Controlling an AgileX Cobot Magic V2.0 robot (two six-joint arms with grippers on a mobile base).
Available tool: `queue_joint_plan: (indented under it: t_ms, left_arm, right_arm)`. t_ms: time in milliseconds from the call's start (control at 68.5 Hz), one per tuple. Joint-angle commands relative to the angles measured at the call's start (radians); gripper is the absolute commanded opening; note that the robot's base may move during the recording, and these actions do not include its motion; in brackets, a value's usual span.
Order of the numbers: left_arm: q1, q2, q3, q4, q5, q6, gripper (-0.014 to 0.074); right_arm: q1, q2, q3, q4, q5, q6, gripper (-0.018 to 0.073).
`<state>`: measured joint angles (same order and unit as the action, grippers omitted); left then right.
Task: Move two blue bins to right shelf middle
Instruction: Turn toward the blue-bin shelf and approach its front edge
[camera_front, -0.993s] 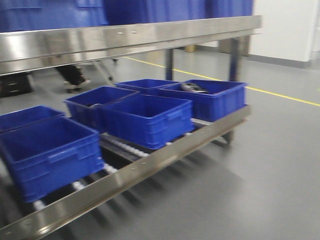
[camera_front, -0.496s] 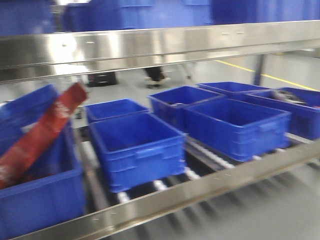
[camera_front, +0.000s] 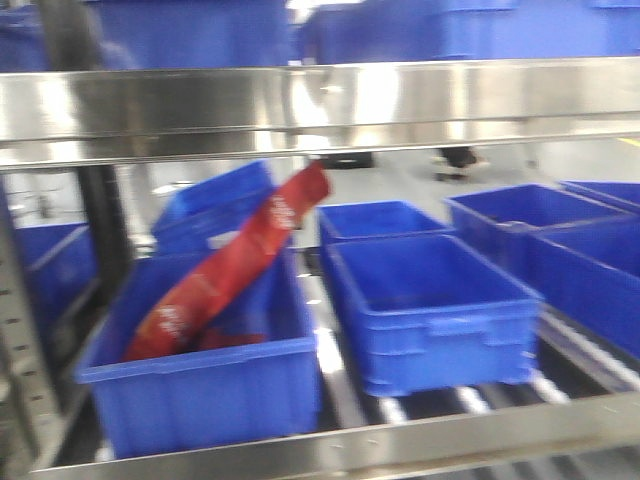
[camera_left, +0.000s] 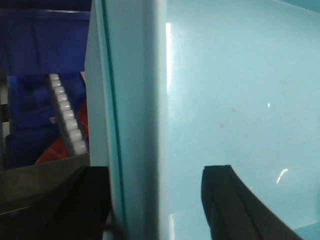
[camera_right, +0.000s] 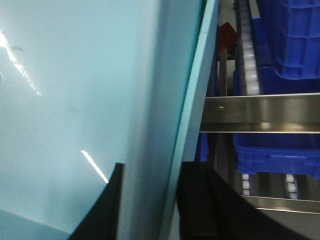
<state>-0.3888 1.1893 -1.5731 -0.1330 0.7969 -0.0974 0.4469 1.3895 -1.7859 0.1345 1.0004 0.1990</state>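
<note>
Blurred shelf: red packet leaning in the near-left blue bin, empty blue bin just beside; both grippers gape apart, straddling pale panel edges.

The middle bin sits on the roller track of the shelf, behind the shelf's front rail and below the upper rail. Just left of it stands another bin, with a long packet leaning tilted inside, its top end reaching above the bin's rim. Behind the middle bin lies a further bin. Behind the left neighbour rests a tilted bin. To the right of the middle bin are more bins, near it. Other bins sit above the upper rail.
</note>
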Motion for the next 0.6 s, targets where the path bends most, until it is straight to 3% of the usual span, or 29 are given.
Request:
queue_joint_plan:
  t_ms: [0,584]
  left_arm:
    - [-0.003,-0.018,-0.016,-0.015,-0.06,0.04,-0.0111]
    - [-0.003,-0.018,-0.016,-0.015,-0.06,0.04,-0.0111]
  right_arm:
    - [-0.004,-0.014,-0.018,-0.001,-0.09,-0.018,-0.0154]
    - [-0.004,-0.014,-0.018,-0.001,-0.09,-0.018,-0.0154]
